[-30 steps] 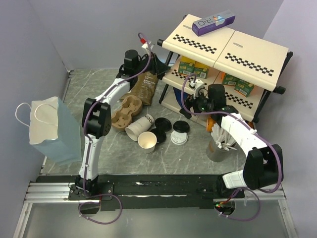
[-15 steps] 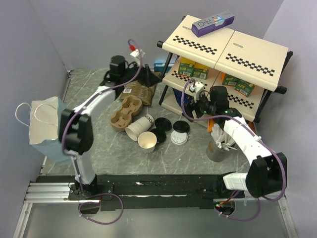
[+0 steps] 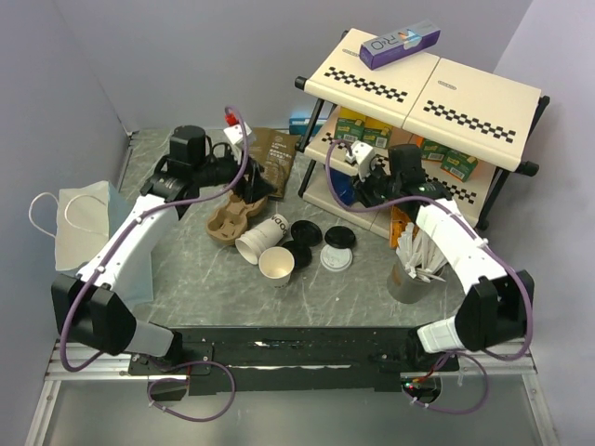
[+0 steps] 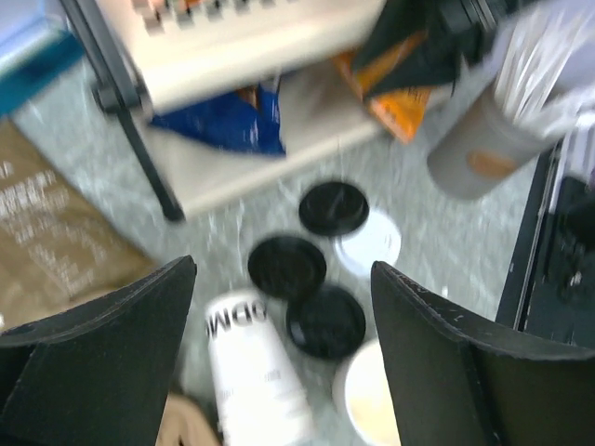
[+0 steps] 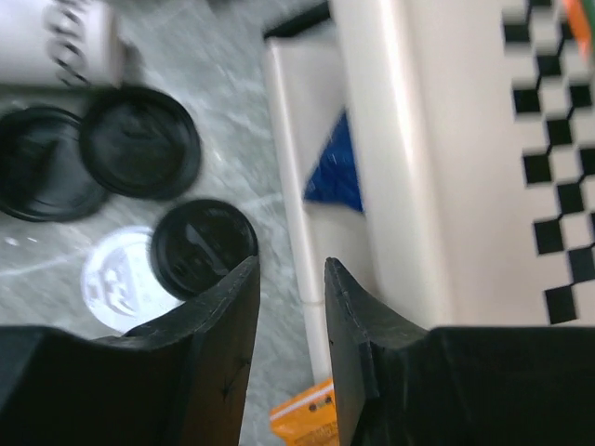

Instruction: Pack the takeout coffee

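The overhead camera looks down on the whole table [image 3: 363, 288]; both wrist cameras, far closer, share the black lids [image 4: 286, 267].

Left pincer [image 4: 284, 269] swung leftward (a big sweep), right pincer [image 5: 290, 265] nudged left

paper bag [image 3: 79, 232] left; purple box [image 3: 400, 43] atop shelf [image 3: 474, 98]; carrier [image 3: 228, 218] near pouch [image 3: 277, 149]

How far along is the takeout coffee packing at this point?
Nothing looks done. The tipped cup lies on its side, the upright cup stands open, and the black lids lie loose. Nothing is in hand: the left gripper is open and empty, and the right gripper is narrowly parted and empty. Left to do: lid the cups, load the carrier, then probably the bag.
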